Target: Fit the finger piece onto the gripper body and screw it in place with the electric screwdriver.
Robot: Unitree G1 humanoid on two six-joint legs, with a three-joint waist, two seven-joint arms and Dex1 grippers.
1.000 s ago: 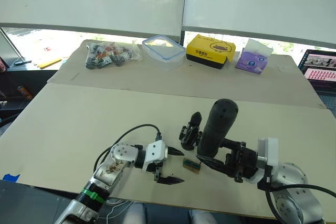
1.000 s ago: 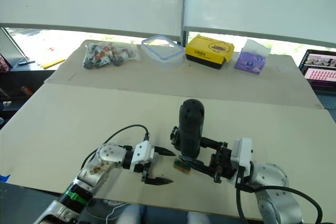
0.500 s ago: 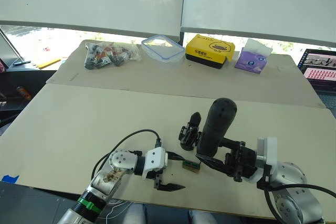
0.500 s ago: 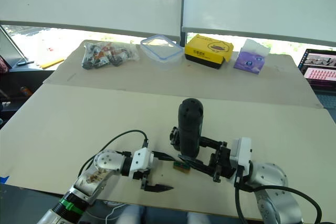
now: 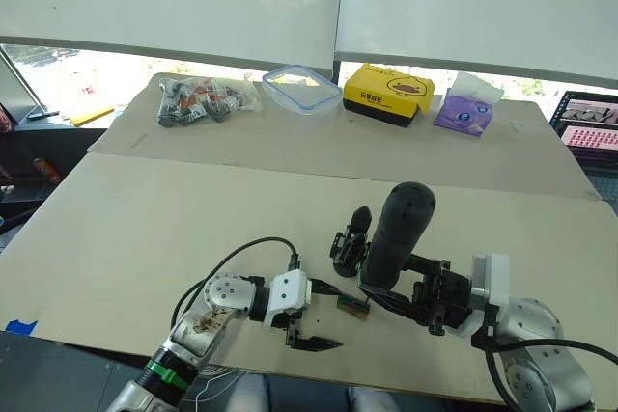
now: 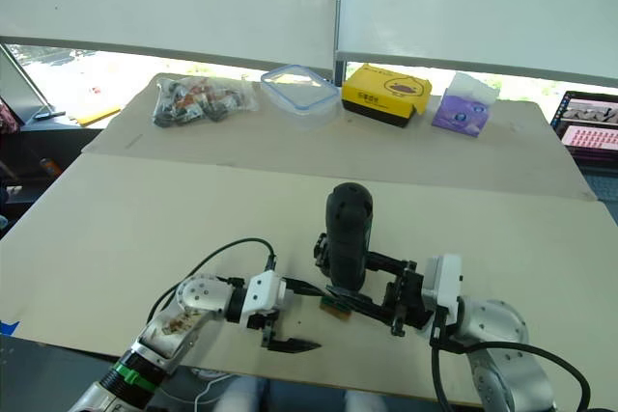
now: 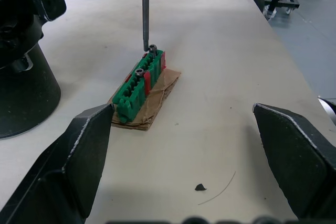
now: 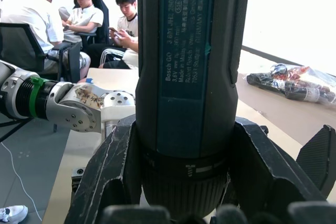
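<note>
Screwdriver bit down on the green block, left gripper spread wide beside it.

My right gripper (image 5: 386,298) is clamped around the electric screwdriver (image 5: 396,234), which I'm holding upright, its thin bit (image 7: 145,9) touching a screw on the green block (image 7: 139,84) (the block sits on a scrap of brown card). The gripper body (image 5: 350,244) stands on the table (image 5: 145,229) just beside the screwdriver, on its left. My left gripper (image 5: 319,315) lies low near the table's front edge, fingers (image 7: 76,163) wide apart and holding nothing.
</note>
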